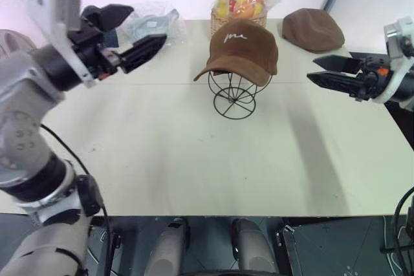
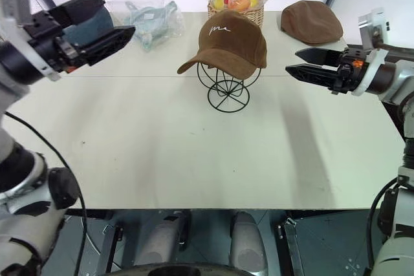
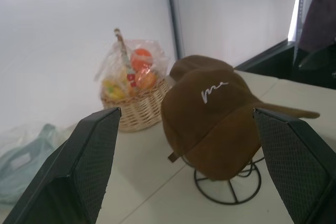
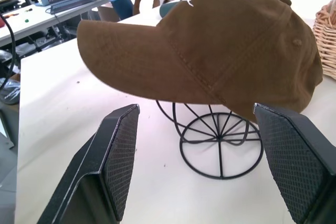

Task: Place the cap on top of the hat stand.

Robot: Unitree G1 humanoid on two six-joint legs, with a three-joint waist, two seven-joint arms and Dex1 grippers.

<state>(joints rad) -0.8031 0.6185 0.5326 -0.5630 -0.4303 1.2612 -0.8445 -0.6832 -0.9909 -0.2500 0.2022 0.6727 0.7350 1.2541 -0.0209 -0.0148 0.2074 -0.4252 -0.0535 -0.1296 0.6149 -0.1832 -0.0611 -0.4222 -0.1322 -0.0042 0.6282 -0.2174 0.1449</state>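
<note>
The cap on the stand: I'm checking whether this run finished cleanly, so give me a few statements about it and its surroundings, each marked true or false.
1. The brown cap sits on the wire hat stand. True.
2. The right gripper is shut on the cap's brim. False: it is open and apart from the cap.
3. The left gripper is open and holds nothing. True.
4. The wicker basket lies tipped over. False: it stands upright behind the cap.
5. A brown flat cap lies on the table. True.
</note>
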